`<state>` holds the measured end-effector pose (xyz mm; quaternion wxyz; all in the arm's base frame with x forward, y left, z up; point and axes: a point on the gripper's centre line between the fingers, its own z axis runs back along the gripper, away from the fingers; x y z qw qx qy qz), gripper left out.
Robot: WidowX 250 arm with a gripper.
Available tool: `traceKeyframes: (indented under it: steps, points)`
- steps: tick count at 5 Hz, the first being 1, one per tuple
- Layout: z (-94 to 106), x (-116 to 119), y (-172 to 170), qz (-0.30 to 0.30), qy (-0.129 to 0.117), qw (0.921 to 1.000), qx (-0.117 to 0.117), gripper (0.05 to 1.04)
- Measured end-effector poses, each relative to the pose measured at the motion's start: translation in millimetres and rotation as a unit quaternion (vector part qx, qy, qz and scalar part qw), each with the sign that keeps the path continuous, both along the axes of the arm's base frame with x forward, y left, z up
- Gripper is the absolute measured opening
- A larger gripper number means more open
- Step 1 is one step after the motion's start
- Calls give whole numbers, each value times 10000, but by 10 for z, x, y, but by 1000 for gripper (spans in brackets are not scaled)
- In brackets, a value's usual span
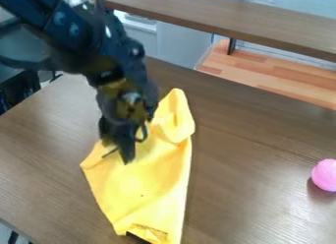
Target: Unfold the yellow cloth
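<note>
Brown table (249, 189) (wood grain showing) is carrying a creased yellow cloth (148, 189); pink ball (324, 175) is resting well apart, at the view's right edge.

1. The yellow cloth (141, 186), lower centre of the frame, is matt woven-looking fabric, creased.
2. The bench (256, 159) has brown wood grain with a soft sheen.
3. The plank (230, 21) across the top is smooth brown wood.
4. The board (272, 83), upper right, is pale striped wood.
5. The pink ball (324, 175), right edge, looks matt.
6. The black arm (62, 22), upper left, has glossy highlights.
</note>
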<state>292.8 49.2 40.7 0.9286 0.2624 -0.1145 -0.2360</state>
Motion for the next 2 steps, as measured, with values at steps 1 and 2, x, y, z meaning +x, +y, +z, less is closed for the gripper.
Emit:
traceKeyframes:
  steps: [1, 2]
  points:
    - [150, 32, -61, 180, 221, 9985, -464, 49]
    - [336, 155, -161, 490, 428, 9921, -1074, 49]
